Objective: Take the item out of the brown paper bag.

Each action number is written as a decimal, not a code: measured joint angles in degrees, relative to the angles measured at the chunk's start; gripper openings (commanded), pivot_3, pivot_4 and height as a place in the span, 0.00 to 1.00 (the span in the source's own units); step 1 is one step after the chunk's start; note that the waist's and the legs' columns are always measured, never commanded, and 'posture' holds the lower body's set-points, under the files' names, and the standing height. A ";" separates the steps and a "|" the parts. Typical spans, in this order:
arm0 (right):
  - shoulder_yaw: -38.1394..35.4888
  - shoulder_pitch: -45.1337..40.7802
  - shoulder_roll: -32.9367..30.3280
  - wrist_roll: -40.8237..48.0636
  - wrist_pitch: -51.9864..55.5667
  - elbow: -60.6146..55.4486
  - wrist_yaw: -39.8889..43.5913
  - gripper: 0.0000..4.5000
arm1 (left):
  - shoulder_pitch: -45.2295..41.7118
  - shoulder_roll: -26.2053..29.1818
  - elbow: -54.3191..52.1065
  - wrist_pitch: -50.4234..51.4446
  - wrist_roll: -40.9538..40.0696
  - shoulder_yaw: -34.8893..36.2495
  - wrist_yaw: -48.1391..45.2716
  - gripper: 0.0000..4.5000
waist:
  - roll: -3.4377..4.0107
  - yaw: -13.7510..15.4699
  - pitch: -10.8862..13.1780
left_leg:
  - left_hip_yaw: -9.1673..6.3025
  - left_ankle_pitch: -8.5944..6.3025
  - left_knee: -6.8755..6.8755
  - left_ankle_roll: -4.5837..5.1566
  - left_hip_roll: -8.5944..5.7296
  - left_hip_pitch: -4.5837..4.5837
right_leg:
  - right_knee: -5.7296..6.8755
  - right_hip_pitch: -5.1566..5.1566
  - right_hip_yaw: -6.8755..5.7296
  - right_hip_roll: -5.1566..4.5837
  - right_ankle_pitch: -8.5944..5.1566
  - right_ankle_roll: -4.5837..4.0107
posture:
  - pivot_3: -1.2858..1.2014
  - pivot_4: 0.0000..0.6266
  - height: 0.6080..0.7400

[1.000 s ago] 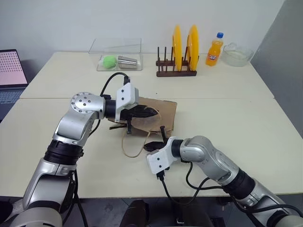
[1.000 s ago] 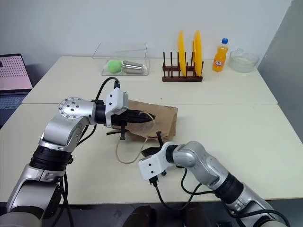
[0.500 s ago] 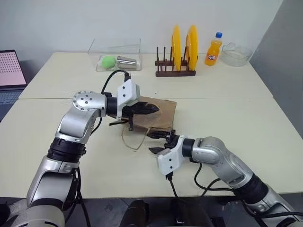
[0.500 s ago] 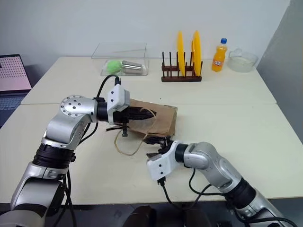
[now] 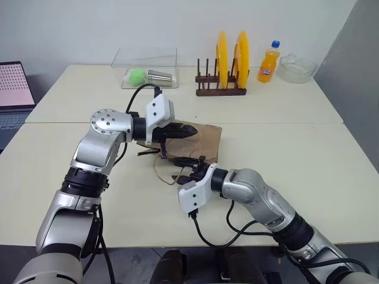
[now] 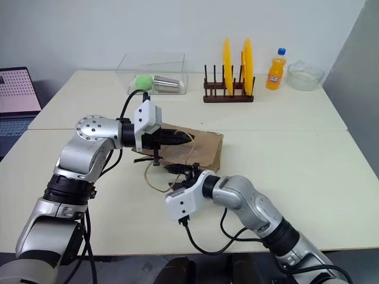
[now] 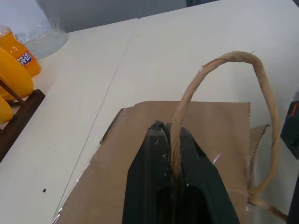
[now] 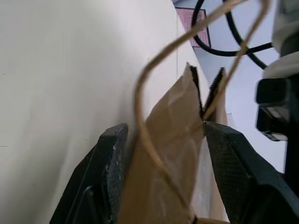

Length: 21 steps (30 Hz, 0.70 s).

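I see a pale surface against a white wall, with a plate rack, orange bottle and clear box at the far edge. The bag, creased brown paper, lies mid-surface. My left pincer is clamped on one cord handle; my right pincer straddles a cord handle, part-spread.

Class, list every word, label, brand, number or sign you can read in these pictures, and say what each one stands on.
Orange soda bottle: a blue label with white lettering, too blurred to read.
Laptop: a pink screen with a dotted pattern, no legible text.
Paper bag: no print visible.
Plates, rack, clear box and glass bowl: no text.
Nothing can be read for certain.
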 measured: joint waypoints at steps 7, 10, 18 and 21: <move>0.34 0.72 -1.25 0.16 0.08 0.53 0.97 0.01 | -0.65 -0.16 0.97 0.03 0.06 0.04 0.04 0.00 | 0.00 -0.01 0.00 | -0.01 0.00 0.00 0.00 0.00 0.00 | 0.00 0.00 -0.01 0.00 0.00 0.00 | 0.52 0.24 1.00; 0.32 1.15 -2.21 0.18 -0.30 0.53 0.92 0.01 | -1.97 -0.68 1.53 1.15 0.05 0.05 0.15 0.00 | 0.00 0.04 0.00 | 0.00 0.00 0.01 0.00 -0.02 -0.01 | -0.01 0.01 -0.01 0.00 -0.01 0.02 | 0.52 0.24 1.00; -0.14 2.65 -4.96 0.13 -1.99 0.42 0.41 0.01 | -10.50 -4.67 7.60 7.47 0.17 0.53 4.97 0.00 | -0.01 0.10 0.00 | -0.01 0.00 0.02 0.00 -0.03 -0.02 | -0.01 0.01 -0.01 -0.01 -0.08 0.14 | 0.52 0.24 1.00; 0.59 3.17 -5.52 -0.30 -3.32 1.51 0.10 0.01 | -14.73 -6.13 12.00 8.59 1.13 1.33 8.17 0.00 | -0.02 0.07 -0.01 | -0.02 0.00 0.02 0.00 -0.03 -0.02 | -0.01 0.00 -0.02 0.00 -0.14 0.24 | 0.52 0.24 1.00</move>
